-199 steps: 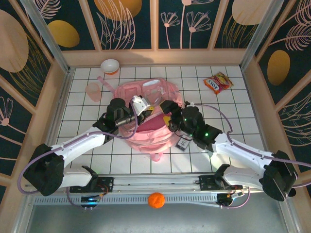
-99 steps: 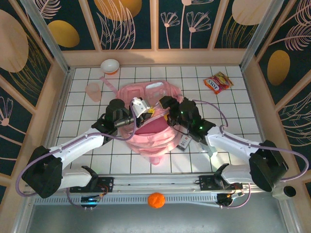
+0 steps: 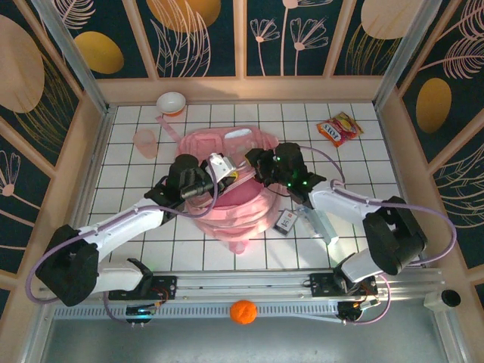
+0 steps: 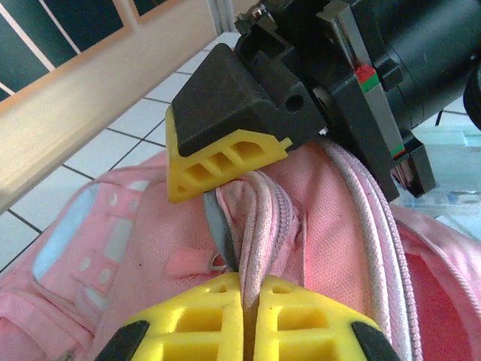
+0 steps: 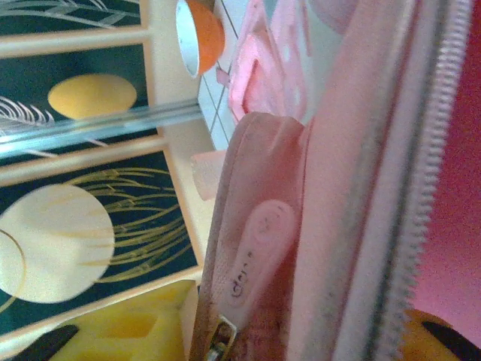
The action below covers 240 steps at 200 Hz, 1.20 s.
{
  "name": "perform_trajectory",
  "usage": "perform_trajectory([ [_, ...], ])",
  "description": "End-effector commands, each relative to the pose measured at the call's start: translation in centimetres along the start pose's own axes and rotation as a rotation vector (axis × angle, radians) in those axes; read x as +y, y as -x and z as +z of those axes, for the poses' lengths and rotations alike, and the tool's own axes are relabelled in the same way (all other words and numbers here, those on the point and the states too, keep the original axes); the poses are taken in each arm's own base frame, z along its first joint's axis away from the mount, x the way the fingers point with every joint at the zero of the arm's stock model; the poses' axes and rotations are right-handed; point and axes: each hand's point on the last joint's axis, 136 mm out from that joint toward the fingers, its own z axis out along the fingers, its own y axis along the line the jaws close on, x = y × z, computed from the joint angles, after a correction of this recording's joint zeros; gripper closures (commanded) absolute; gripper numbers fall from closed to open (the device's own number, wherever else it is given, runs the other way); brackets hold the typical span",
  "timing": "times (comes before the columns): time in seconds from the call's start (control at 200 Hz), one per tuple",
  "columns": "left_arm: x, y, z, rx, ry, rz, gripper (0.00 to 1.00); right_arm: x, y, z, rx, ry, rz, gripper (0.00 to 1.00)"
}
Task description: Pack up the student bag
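Your left gripper (image 4: 242, 301) is pinched tight on the zipper edge of the large soft pink fabric student bag (image 3: 236, 215). Your right gripper (image 3: 255, 162) straddles that same rim just beside it; clamped or not, I can't tell. The bag lies mid-table on the white tiled table (image 3: 363, 189), well off every edge.

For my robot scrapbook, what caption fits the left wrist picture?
Left tool, yellow-tipped, pinched shut on the zipper edge of the large soft pink fabric backpack.
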Motion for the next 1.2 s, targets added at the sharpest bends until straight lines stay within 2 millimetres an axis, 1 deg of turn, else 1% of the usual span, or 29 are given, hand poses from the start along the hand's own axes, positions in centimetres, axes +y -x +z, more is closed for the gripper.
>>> perform_trajectory([
  [0.0,2.4,5.1,-0.7,-0.135,0.098,0.03,0.88,-2.2,0.6,0.8,0.028,-0.063,-0.01,0.69],
  [0.055,2.7,4.8,-0.7,-0.123,0.116,0.018,0.85,-2.3,0.8,0.9,0.03,-0.064,-0.016,0.73],
  [0.11,3.0,4.4,-0.6,-0.109,0.127,0.005,0.81,-2.2,1.2,1.0,0.028,-0.063,-0.033,0.8],
  [0.26,3.6,4.3,-0.4,-0.103,0.149,-0.042,0.71,-1.6,2.0,1.2,0.021,-0.075,-0.083,0.94],
  [0.345,3.9,4.1,-0.5,-0.099,0.158,-0.078,0.66,-1.1,2.3,1.2,0.017,-0.072,-0.114,0.99],
  [0.39,4.1,3.7,-0.7,-0.093,0.167,-0.1,0.62,-0.9,2.3,1.2,0.017,-0.069,-0.129,1.0],
  [0.45,4.5,2.9,-1.2,-0.078,0.19,-0.139,0.54,-0.9,2.6,1.2,0.015,-0.07,-0.132,1.0],
  [0.54,4.9,1.5,-2.6,-0.067,0.23,-0.196,0.46,-0.8,2.7,1.2,0.031,-0.05,-0.129,1.0],
  [0.636,4.9,-0.2,-4.2,-0.043,0.269,-0.244,0.39,-0.1,2.3,1.2,0.049,-0.007,-0.147,1.0],
  [0.716,4.7,-1.7,-5.6,-0.029,0.297,-0.273,0.33,0.8,2.1,1.2,0.058,0.025,-0.172,1.0],
  [0.721,4.5,-2.0,-5.7,-0.022,0.296,-0.275,0.32,0.9,2.1,1.2,0.058,0.027,-0.173,1.0],
  [0.746,4.4,-2.6,-6.0,-0.014,0.301,-0.281,0.31,1.2,2.1,1.1,0.06,0.034,-0.183,1.0],
  [0.831,3.6,-4.1,-6.8,0.011,0.301,-0.298,0.25,2.1,2.0,0.9,0.059,0.052,-0.217,1.0],
  [0.931,1.8,-6.0,-6.9,0.056,0.23,-0.278,0.2,3.4,2.1,0.5,0.047,0.082,-0.254,1.0],
  [1.051,0.6,-7.6,-6.6,0.103,0.178,-0.242,0.19,5.2,2.0,0.0,0.038,0.133,-0.28,1.0],
  [1.126,0.2,-7.9,-6.2,0.119,0.149,-0.217,0.18,6.0,1.9,-0.2,0.037,0.158,-0.291,1.0],
  [1.196,-0.1,-7.6,-5.8,0.115,0.117,-0.195,0.17,6.3,1.9,-0.3,0.037,0.171,-0.296,1.0],
])
